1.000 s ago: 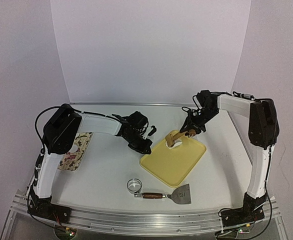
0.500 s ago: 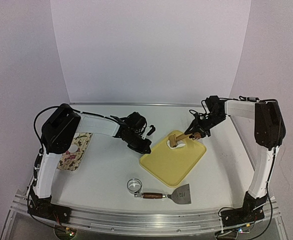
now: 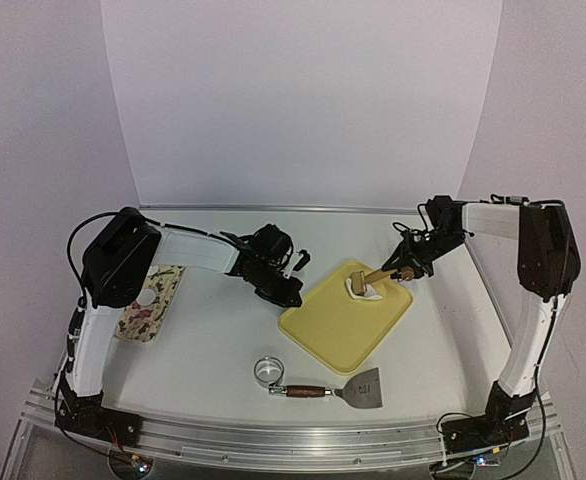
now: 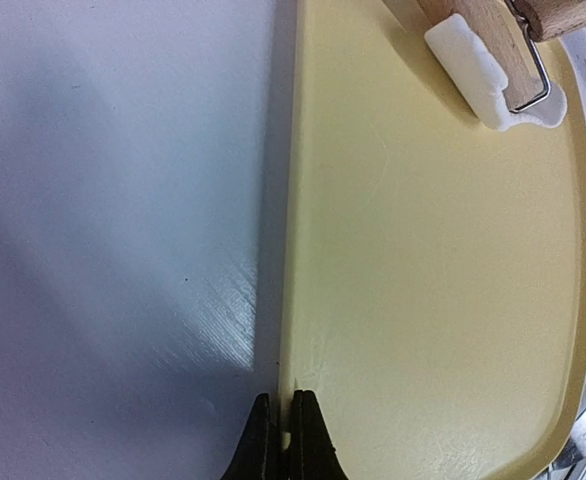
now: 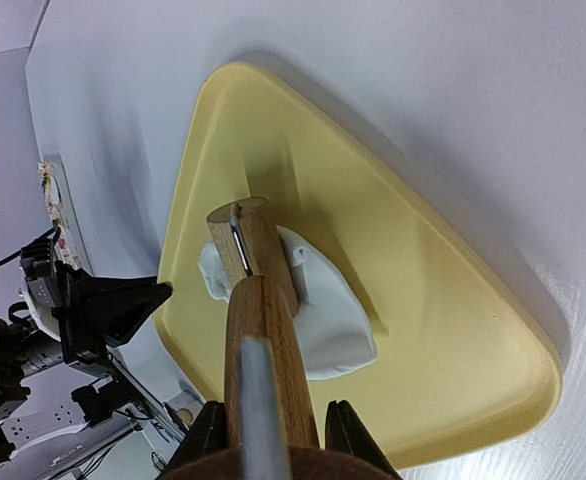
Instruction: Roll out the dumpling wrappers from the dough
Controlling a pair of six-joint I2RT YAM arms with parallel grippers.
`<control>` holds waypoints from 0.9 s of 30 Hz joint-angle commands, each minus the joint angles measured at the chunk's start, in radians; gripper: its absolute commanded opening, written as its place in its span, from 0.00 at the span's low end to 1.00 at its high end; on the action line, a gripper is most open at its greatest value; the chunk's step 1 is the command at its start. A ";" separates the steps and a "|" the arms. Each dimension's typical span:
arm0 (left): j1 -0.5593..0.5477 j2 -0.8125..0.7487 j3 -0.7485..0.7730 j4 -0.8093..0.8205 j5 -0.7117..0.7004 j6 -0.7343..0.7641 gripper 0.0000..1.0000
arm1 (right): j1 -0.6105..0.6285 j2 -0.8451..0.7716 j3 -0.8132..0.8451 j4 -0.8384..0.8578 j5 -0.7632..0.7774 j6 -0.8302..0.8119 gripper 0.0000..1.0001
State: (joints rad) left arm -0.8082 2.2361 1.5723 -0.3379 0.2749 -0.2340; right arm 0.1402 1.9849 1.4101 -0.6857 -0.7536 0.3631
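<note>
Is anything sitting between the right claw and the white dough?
Only the wooden roller that the right claw grips: its head rests on the dough on the yellow board. Nothing else is in the way.

Left arm (image 3: 198,248) and right arm (image 3: 521,340): white link shells, black joint housings, black bases. One black cable (image 3: 72,243) loops off the left shoulder joint; thin black cables run along the right forearm. Jaws black, tapering to points.
</note>
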 commanded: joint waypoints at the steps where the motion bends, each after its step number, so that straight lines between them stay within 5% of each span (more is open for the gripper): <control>1: 0.047 0.051 -0.068 -0.142 -0.165 -0.024 0.00 | -0.062 0.102 -0.129 -0.262 0.582 -0.051 0.00; 27: 0.050 0.028 -0.103 -0.126 -0.173 -0.041 0.00 | -0.132 0.050 -0.180 -0.265 0.620 -0.077 0.00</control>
State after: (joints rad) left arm -0.8082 2.2227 1.5356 -0.2859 0.2646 -0.2412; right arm 0.0434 1.9337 1.3394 -0.7126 -0.7663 0.3249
